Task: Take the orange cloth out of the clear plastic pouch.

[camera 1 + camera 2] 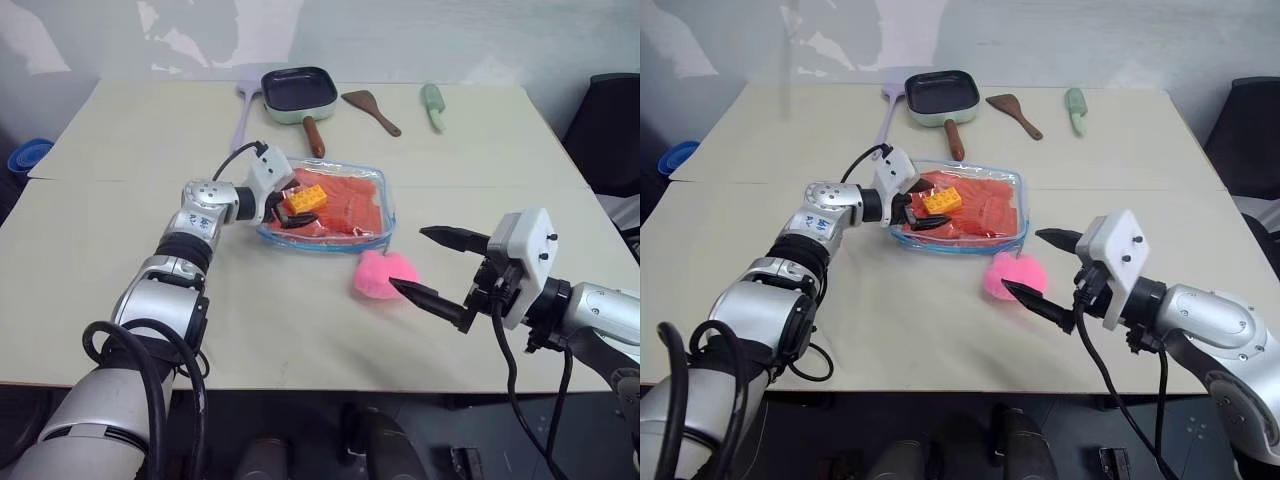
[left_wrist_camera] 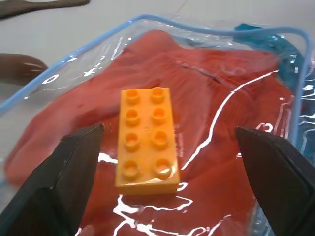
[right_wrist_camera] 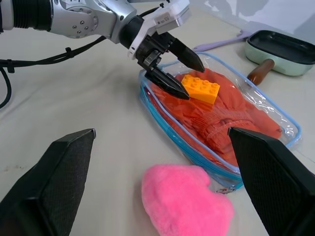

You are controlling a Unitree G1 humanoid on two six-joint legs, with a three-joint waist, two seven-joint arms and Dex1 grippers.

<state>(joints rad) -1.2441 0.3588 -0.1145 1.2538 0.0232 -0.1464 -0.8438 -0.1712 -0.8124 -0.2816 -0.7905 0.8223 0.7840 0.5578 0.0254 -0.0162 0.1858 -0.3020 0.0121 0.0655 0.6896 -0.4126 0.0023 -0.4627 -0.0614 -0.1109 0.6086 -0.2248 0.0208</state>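
Orange cloth [image 1: 345, 205]: one, crumpled, lying inside the clear plastic pouch [image 1: 385, 215], filling most of it. Pouch: one, flat on the tabletop [image 1: 130, 150] near the middle, blue trim round its edge. On top of the pouch, over the cloth: one yellow-orange studded block [image 2: 146, 139], resting flat.

Left pincer [image 1: 285, 207]: spread wide, holding nothing, poised at the pouch's near-left end with one finger on either side of the block, neither finger seen touching it. Lower finger close to the pouch's surface; contact not clear.

Right pincer [image 1: 435, 265]: spread wide too, empty, hanging above the tabletop well to the right of the pouch, pointing toward it. Just beside its lower finger: one pink fluffy ball [image 1: 383, 274], lying on the tabletop next to the pouch's near-right corner.

Farther back on the tabletop: one frying pan [image 1: 298, 92] with a dark inside and brown handle, one lilac spatula [image 1: 243, 112] to its left, one brown wooden spatula [image 1: 372, 108] and one pale green utensil [image 1: 433, 104] to its right.
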